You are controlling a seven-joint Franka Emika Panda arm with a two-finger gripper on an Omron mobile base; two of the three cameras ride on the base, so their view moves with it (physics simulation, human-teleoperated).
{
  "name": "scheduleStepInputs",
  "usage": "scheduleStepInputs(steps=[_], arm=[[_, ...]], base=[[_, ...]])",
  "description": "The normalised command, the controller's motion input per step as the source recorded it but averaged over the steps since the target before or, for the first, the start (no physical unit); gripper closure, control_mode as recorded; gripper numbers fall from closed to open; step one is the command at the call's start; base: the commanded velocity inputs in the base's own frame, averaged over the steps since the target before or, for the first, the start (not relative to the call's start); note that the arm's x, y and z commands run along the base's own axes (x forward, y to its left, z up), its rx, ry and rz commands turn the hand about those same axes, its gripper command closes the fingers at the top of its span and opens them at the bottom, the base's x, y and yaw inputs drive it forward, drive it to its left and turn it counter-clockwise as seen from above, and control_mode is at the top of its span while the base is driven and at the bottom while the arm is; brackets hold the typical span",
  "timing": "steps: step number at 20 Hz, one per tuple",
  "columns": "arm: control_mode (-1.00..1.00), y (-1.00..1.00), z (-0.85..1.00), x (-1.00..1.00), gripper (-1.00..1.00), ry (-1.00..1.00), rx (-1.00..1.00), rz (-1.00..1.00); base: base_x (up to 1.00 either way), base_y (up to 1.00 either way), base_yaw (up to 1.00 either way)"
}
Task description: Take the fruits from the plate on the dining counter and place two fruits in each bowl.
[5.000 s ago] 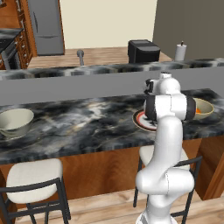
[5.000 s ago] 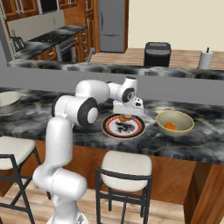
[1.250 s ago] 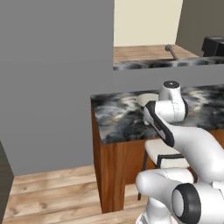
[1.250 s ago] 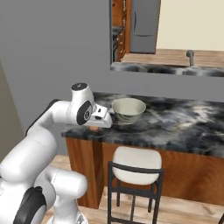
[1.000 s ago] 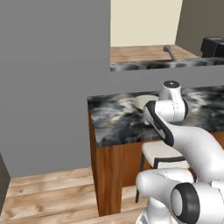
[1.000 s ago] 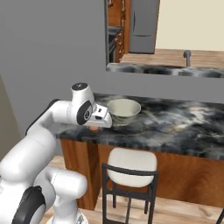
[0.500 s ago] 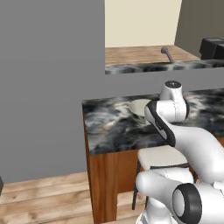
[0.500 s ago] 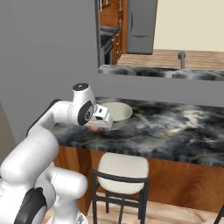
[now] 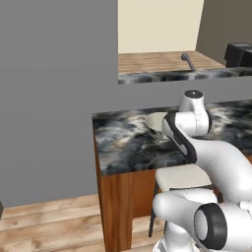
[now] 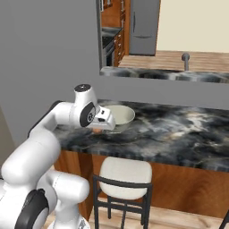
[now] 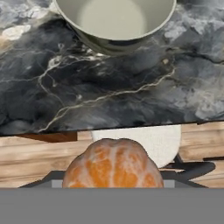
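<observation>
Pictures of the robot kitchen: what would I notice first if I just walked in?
Probably the bright orange fruit, big and close at the bottom of the hand view, held in the robot's hand. Next, the empty beige bowl just ahead of it on the marbled dining counter. A white stool stands below the counter's edge.

The big orange fruit (image 11: 113, 164) covers the gripper's finger tips in the hand view, and its bottom is cut off. The top of the bowl (image 11: 114, 21) runs off the edge. From the left, the robot's arm hides most of the bowl (image 9: 156, 124).
</observation>
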Motion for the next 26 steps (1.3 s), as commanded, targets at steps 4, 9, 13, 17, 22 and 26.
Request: scheduleStepInputs(steps=[4, 9, 13, 17, 22, 26], arm=[[-1.00, 0.00, 0.01, 1.00, 1.00, 0.00, 0.03, 0.00], [-1.00, -0.02, 0.10, 0.97, 1.00, 0.05, 0.07, 0.00], [-1.00, -0.12, 0.03, 0.86, 1.00, 0.04, 0.03, 0.05], [-1.00, 0.00, 0.00, 0.71, 1.00, 0.04, 0.00, 0.01], [-1.00, -0.15, -0.03, 0.47, 1.00, 0.08, 0.00, 0.00], [-1.00, -0.14, -0.15, 0.29, 1.00, 0.08, 0.00, 0.00]], base=[[0.00, 0.00, 0.00], [0.00, 0.00, 0.00], [0.00, 0.00, 0.00], [0.00, 0.00, 0.00], [0.00, 0.00, 0.00], [0.00, 0.00, 0.00]])
